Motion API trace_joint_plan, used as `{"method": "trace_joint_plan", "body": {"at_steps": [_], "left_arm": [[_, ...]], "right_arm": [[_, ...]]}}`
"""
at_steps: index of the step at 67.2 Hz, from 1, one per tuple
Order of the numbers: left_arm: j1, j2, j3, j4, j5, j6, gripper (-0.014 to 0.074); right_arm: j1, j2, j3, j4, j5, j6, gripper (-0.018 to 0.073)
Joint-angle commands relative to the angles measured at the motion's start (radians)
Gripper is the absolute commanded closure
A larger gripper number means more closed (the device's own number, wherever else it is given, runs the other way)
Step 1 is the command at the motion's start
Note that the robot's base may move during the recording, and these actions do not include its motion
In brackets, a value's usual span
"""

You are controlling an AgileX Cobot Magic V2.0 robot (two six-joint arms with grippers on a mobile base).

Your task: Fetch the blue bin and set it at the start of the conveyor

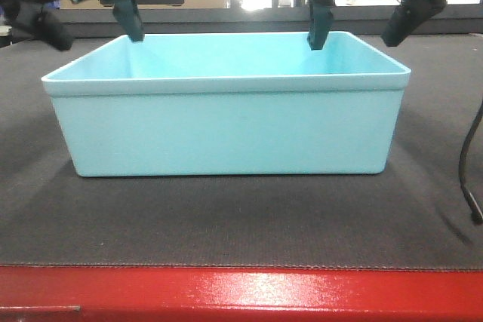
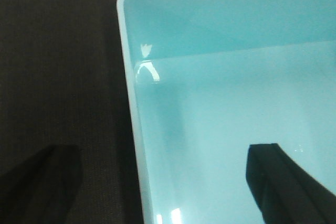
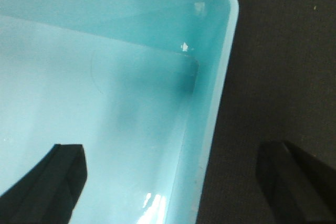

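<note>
In the front view we are seeing the blue bin (image 1: 226, 130) standing on the belt (image 1: 226, 224), its long side lying across. In the left wrist view the left claw (image 2: 160, 158) is spreading apart astride one end wall. In the right wrist view the right claw (image 3: 173, 156) is doing likewise.

Dark ribbed conveyor start (image 1: 226, 224), red front edge; blue bin (image 1: 226, 130) on it.
</note>
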Motion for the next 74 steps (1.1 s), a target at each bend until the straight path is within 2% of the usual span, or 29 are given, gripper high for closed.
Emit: {"method": "trace_joint_plan", "body": {"at_steps": [1,6,11,18,19,25,29,42,51,67,74], "left_arm": [[-0.007,-0.028,-0.054,0.009,0.059,0.006,0.0092],[-0.004,-0.057,-0.077,0.026,0.085,0.006,0.0114],[0.001,-0.097,-0.077,0.043,0.1,0.006,0.0161],[0.026,-0.144,-0.077,0.053,0.164,0.009,0.0342],[0.031,-0.15,-0.077,0.053,0.171,0.012,0.0372],[0.062,-0.181,-0.06,0.054,0.187,0.017,0.0587],[0.085,-0.2,-0.038,0.054,0.185,0.016,0.0711],[0.141,-0.286,0.115,0.057,0.143,0.017,0.0707],[0.144,-0.391,0.31,0.059,0.001,0.017,0.0707],[0.144,-0.667,0.692,0.055,-0.279,0.017,0.0707],[0.144,-0.803,0.799,0.055,-0.325,0.017,0.0707]], "right_arm": [[-0.013,-0.059,-0.023,-0.011,-0.001,-0.008,0.0055],[-0.03,-0.104,-0.023,-0.011,0.016,-0.008,0.0141],[-0.052,-0.15,-0.023,-0.011,0.036,-0.008,0.0278],[-0.102,-0.212,-0.001,-0.011,0.051,-0.008,0.0515],[-0.11,-0.225,0.004,-0.011,0.051,-0.008,0.0564],[-0.155,-0.275,0.047,-0.011,0.047,-0.008,0.0727],[-0.185,-0.308,0.09,-0.011,0.036,-0.008,0.0721],[-0.27,-0.434,0.319,-0.036,-0.044,-0.008,0.0721],[-0.273,-0.539,0.508,-0.081,-0.143,-0.008,0.0721],[-0.273,-0.754,0.835,-0.082,-0.372,-0.008,0.0721],[-0.273,-0.87,0.942,-0.082,-0.454,-0.008,0.0721]]}}
